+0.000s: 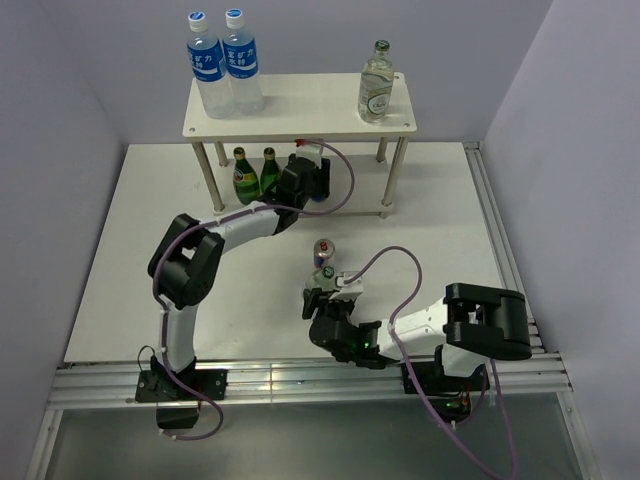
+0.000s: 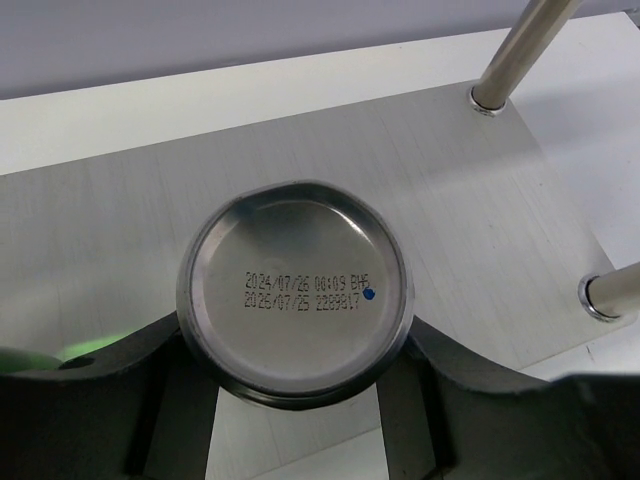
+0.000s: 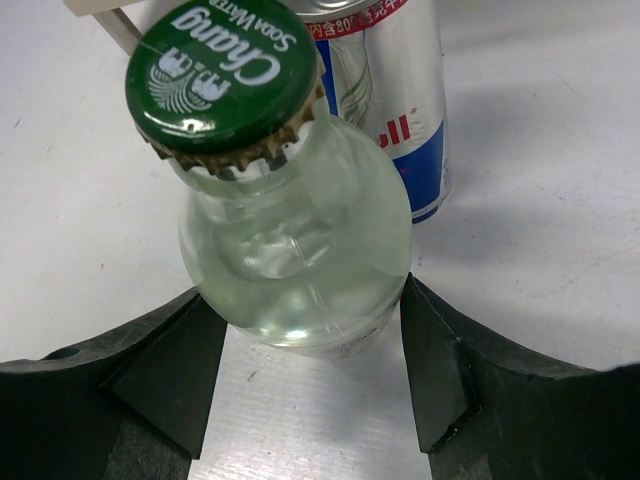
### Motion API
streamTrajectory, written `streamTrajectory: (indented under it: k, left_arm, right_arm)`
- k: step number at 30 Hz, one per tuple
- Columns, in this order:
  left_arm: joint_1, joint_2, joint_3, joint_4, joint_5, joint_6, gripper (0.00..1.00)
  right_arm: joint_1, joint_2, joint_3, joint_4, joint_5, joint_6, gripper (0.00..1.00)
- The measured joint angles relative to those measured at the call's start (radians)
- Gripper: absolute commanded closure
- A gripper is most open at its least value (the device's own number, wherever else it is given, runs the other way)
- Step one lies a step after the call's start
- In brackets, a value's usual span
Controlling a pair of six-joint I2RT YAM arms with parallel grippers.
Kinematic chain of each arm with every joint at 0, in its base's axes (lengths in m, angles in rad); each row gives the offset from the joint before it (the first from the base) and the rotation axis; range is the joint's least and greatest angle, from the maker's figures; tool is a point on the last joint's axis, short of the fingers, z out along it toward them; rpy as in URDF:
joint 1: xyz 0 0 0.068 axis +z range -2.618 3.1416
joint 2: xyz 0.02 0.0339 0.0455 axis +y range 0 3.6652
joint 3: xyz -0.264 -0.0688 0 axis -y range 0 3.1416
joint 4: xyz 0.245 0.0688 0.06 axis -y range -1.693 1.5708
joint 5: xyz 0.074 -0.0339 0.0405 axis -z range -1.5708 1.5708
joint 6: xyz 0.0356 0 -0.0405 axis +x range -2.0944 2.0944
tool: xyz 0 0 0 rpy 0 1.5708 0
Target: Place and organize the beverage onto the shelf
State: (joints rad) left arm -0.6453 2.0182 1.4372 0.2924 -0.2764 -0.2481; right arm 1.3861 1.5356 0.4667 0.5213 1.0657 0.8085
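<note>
The cream-white shelf (image 1: 300, 105) stands at the back. On its top board is a clear glass bottle (image 1: 376, 83) with a green cap. Two dark green bottles (image 1: 255, 174) stand on the lower board (image 2: 460, 190). My left gripper (image 1: 305, 180) reaches in between the boards beside them. In the left wrist view the left gripper (image 2: 297, 375) is shut on a silver can (image 2: 295, 290), whose date-stamped end faces the camera. Near mid-table my right gripper (image 3: 305, 320) is shut on a second clear bottle (image 3: 300, 250) with a green cap. A silver-blue can (image 1: 325, 252) stands just behind it.
Two tall plastic water bottles (image 1: 225, 62) with blue labels stand on the shelf's top left. Thin metal legs (image 2: 515, 50) rise at the lower board's right end. Grey walls close in the back and sides, and a metal rail (image 1: 300, 378) runs along the near edge.
</note>
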Motion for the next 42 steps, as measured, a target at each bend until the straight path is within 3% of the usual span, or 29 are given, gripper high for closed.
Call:
streamTrajectory:
  k: [1, 7, 17, 19, 22, 23, 26, 33, 42]
  left_arm:
    - [0.0, 0.003, 0.003, 0.003, -0.004, 0.0, 0.55]
    - [0.0, 0.008, 0.005, 0.01, -0.011, 0.004, 0.37]
    - [0.002, 0.029, 0.005, 0.017, -0.013, 0.004, 0.24]
    - [0.002, 0.031, 0.005, 0.017, -0.014, 0.003, 0.03]
    - [0.002, 0.031, 0.005, 0.018, -0.019, 0.0, 0.01]
    - [0.002, 0.03, 0.002, 0.019, -0.02, -0.001, 0.01]
    - [-0.001, 0.019, -0.027, 0.035, -0.026, -0.001, 0.01]
    - [-0.028, -0.071, -0.136, 0.038, -0.039, -0.002, 0.01]
    - [-0.071, -0.224, -0.205, 0.039, -0.043, -0.002, 0.01]
  right_arm:
    - [0.003, 0.0, 0.001, -0.005, 0.005, 0.006, 1.0]
    - [0.013, 0.001, 0.013, -0.042, 0.019, 0.028, 0.98]
    - [0.026, 0.014, 0.034, -0.082, 0.044, 0.047, 0.85]
    - [0.027, 0.018, 0.039, -0.089, 0.048, 0.047, 0.77]
    - [0.03, 0.025, 0.045, -0.095, 0.054, 0.047, 0.57]
    - [0.031, 0.027, 0.047, -0.096, 0.056, 0.047, 0.44]
    - [0.032, 0.037, 0.055, -0.099, 0.064, 0.047, 0.28]
    - [0.032, 0.118, 0.077, -0.127, 0.049, 0.026, 0.12]
    - [-0.016, 0.181, 0.096, -0.142, 0.018, -0.037, 0.11]
